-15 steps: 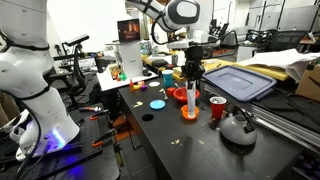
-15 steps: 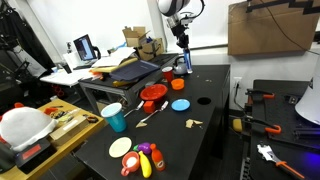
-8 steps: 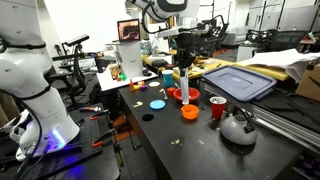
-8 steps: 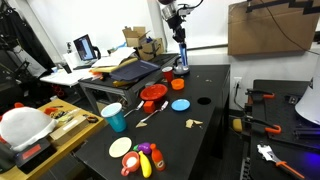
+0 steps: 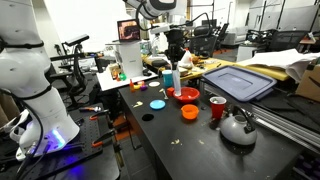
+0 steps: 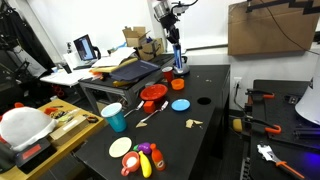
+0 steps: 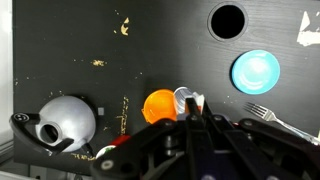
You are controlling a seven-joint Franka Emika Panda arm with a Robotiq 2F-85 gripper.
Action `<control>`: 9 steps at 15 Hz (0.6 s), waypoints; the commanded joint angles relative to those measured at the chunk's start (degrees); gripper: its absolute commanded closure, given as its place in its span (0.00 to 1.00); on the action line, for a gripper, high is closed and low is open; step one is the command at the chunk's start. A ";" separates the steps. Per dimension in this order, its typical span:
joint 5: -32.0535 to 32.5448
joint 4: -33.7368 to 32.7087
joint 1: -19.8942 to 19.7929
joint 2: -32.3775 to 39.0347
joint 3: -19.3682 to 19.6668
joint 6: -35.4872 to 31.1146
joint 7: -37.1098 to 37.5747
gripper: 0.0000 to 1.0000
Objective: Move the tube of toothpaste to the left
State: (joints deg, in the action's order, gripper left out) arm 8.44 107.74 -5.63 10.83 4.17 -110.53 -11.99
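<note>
Gripping the tube of toothpaste [image 5: 176, 78] over the black table [image 5: 170, 135]

Your gripper [image 5: 176, 65] has its fingers drawn in narrow on the top of the tube, which hangs upright beneath it. In an exterior view the tube is just beside the red bowl [image 5: 186, 95], on the side away from the red cup [image 5: 217, 107] and the steel kettle [image 5: 238, 127]. In the wrist view its whitish end shows between the fingers, next to the orange bowl [image 7: 160, 105], with the blue plate [image 7: 256, 70] well apart. You cannot tell whether the tube's base touches the table.
</note>
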 commanded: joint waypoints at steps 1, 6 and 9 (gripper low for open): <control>0.85 3.06 1.61 -2.71 -1.00 -0.47 1.83 0.99; 1.06 4.87 3.85 -3.13 -2.59 -1.05 3.13 0.99; 1.06 5.75 4.90 -3.47 -3.38 -1.10 3.83 0.99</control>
State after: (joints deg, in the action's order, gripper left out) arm 8.60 110.58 -1.55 10.19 1.42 -110.67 -9.94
